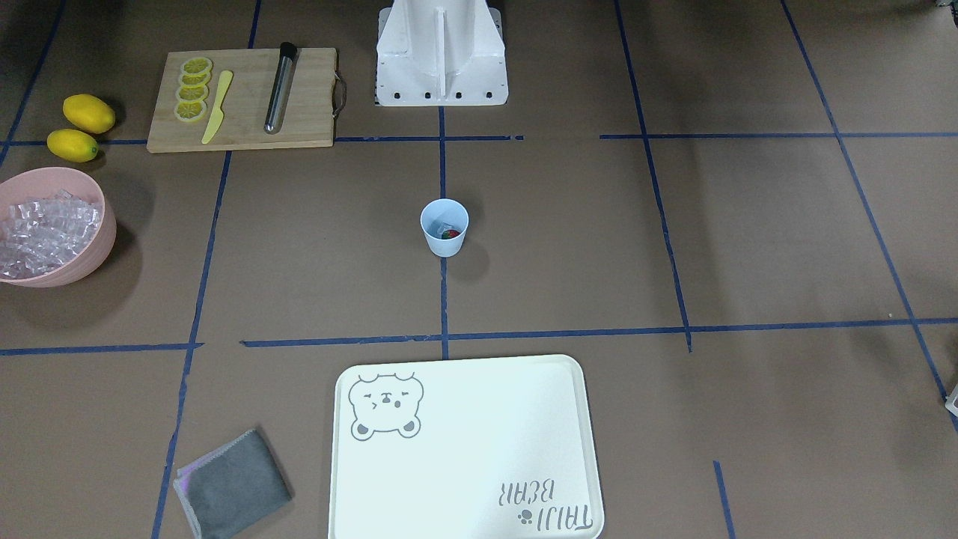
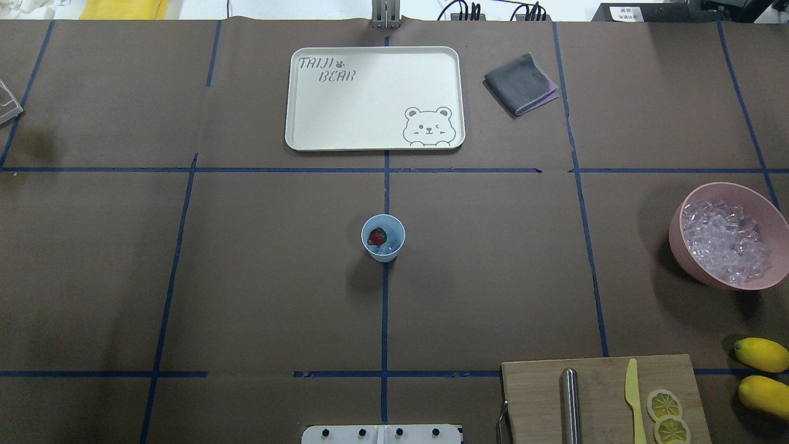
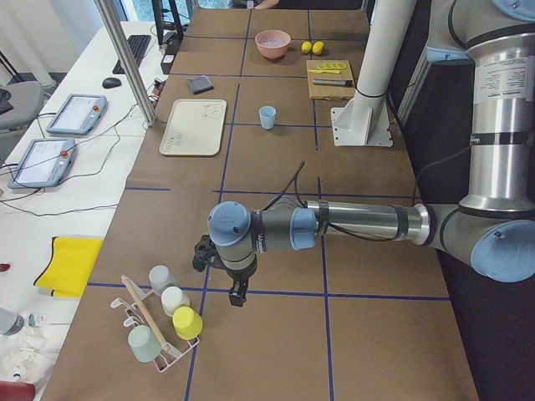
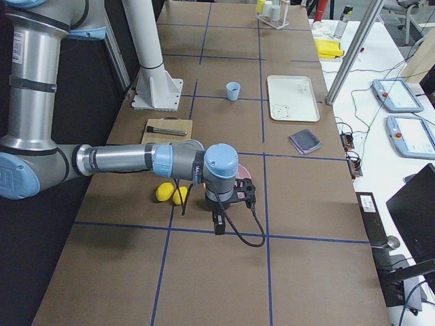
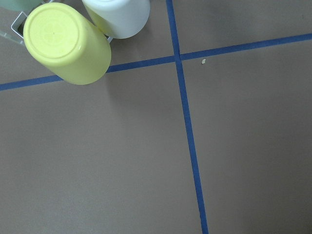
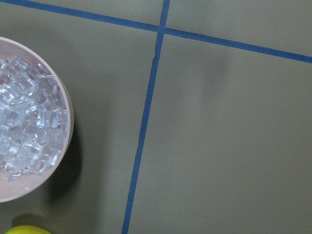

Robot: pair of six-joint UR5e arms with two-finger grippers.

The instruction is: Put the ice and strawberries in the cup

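Note:
The pale-blue cup (image 1: 444, 228) stands upright at the table's middle, also in the overhead view (image 2: 383, 238). Inside it lie a red strawberry (image 2: 376, 237) and a few clear ice cubes (image 2: 388, 248). More ice (image 2: 724, 240) fills the pink bowl (image 2: 684, 237). My left gripper (image 3: 236, 294) hangs over the table far from the cup, beside a rack of cups. My right gripper (image 4: 219, 223) hangs next to the pink bowl (image 6: 63, 151). Both show only in the side views, so I cannot tell whether they are open or shut.
A white bear tray (image 2: 373, 98) and a grey cloth (image 2: 519, 83) lie beyond the cup. A cutting board (image 2: 601, 398) holds a metal tube, a yellow knife and lemon slices. Two lemons (image 2: 761, 354) lie beside it. A yellow cup (image 5: 68, 44) sits in the rack.

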